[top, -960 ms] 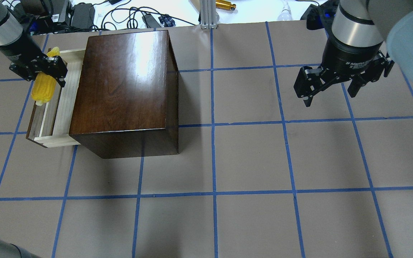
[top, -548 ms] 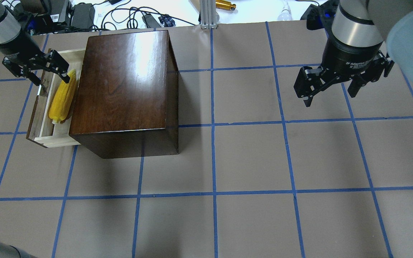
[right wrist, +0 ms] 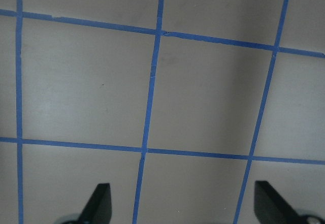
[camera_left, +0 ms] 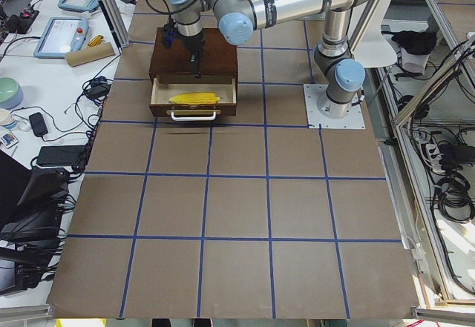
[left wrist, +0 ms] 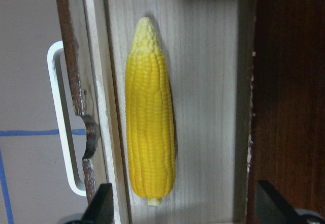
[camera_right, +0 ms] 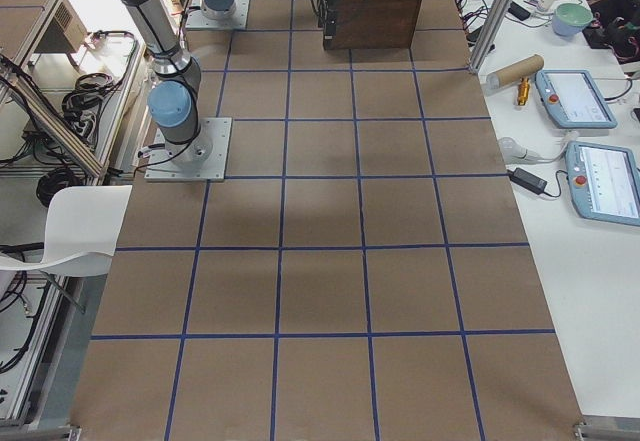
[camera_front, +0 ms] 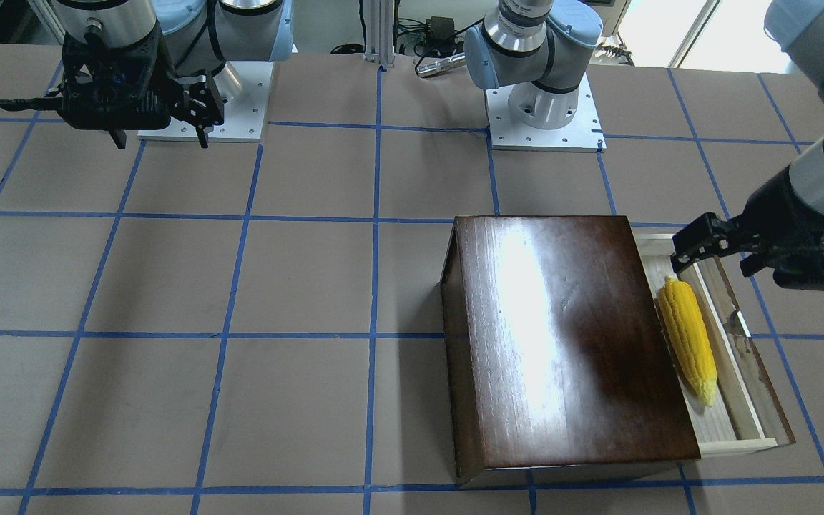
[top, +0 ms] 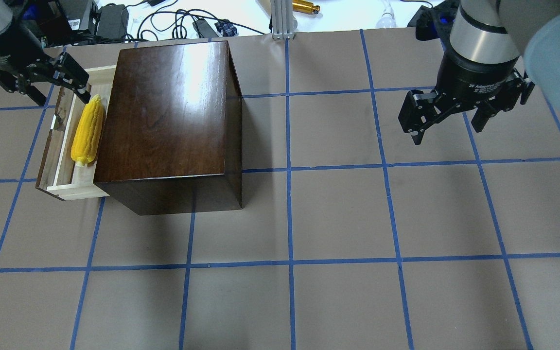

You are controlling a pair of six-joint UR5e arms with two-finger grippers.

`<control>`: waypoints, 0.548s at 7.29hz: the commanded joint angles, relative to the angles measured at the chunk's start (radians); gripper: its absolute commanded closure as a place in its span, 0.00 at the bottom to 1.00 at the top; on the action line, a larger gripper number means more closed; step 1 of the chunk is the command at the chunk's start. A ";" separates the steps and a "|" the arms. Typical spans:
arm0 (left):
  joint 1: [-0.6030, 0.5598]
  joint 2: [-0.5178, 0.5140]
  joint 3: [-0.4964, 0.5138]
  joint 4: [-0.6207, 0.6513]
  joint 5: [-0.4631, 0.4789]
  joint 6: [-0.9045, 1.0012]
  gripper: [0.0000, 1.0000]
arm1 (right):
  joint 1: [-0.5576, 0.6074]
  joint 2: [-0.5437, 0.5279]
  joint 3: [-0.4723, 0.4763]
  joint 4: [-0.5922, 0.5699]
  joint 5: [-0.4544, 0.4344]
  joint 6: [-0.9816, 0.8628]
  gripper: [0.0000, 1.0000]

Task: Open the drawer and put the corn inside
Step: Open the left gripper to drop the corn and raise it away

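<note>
The drawer (top: 61,167) stands pulled out of the dark-brown box (top: 168,112) on the box's left side. The yellow corn (top: 87,131) lies flat on the drawer's pale floor (left wrist: 208,107), along the box, touching no gripper. It also shows in the front view (camera_front: 687,340). My left gripper (top: 62,96) is open and empty, raised over the drawer's far end, just beyond the corn's tip. In the left wrist view (left wrist: 185,209) its fingers straddle the corn (left wrist: 150,132) from above. My right gripper (top: 447,131) is open and empty over bare table at the far right.
The drawer has a white handle (left wrist: 61,127) on its dark front panel. Cables and power bricks (top: 110,19) and an aluminium post (top: 280,19) lie beyond the table's far edge. The arm bases (camera_front: 541,107) stand on the robot's side.
My left gripper held the corn over the drawer's front edge, then opened; the corn now lies in the drawer. The gripper has drawn back toward the far end. The right arm has not moved.
</note>
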 commanded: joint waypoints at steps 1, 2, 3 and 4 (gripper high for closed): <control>-0.134 0.080 0.007 -0.047 0.006 -0.089 0.03 | 0.000 0.000 0.000 0.000 -0.001 0.000 0.00; -0.179 0.106 0.000 -0.047 0.000 -0.090 0.03 | 0.000 0.000 0.000 0.000 0.001 0.000 0.00; -0.224 0.120 -0.011 -0.041 0.006 -0.100 0.03 | 0.000 0.000 0.000 0.000 0.001 0.000 0.00; -0.260 0.123 -0.039 -0.040 0.011 -0.159 0.00 | 0.000 0.000 0.000 0.000 0.001 0.000 0.00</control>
